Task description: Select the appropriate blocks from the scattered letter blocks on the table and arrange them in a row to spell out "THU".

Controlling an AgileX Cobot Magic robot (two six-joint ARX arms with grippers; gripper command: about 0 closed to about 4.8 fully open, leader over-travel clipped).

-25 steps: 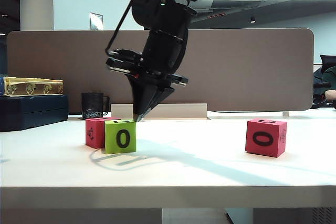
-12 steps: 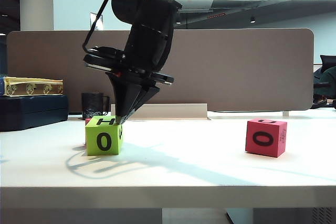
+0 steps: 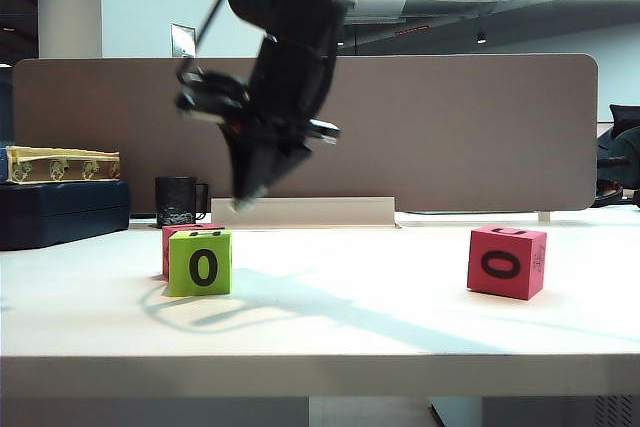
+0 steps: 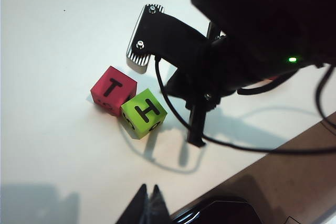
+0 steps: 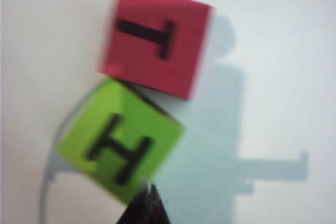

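Right fingers (image 3: 240,204): pressed together, empty, angled down above the lime green foam cube (image 3: 200,262).
Left fingers (image 4: 148,203): closed, empty, tips only in view.
Hidden: pinkish-red foam T cube (image 4: 113,90) mostly behind the green one in the exterior view.

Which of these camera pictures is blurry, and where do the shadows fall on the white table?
Right wrist view: soft and smeared, the pinkish-red T cube and lime green H cube have fuzzy edges; the shut right gripper casts a grey arm shadow beside them. Left wrist view: sharp, with a thin curved shadow near the shut right gripper. Exterior view: sharp except for the blurred right arm and gripper; a long shadow streaks across the white table.
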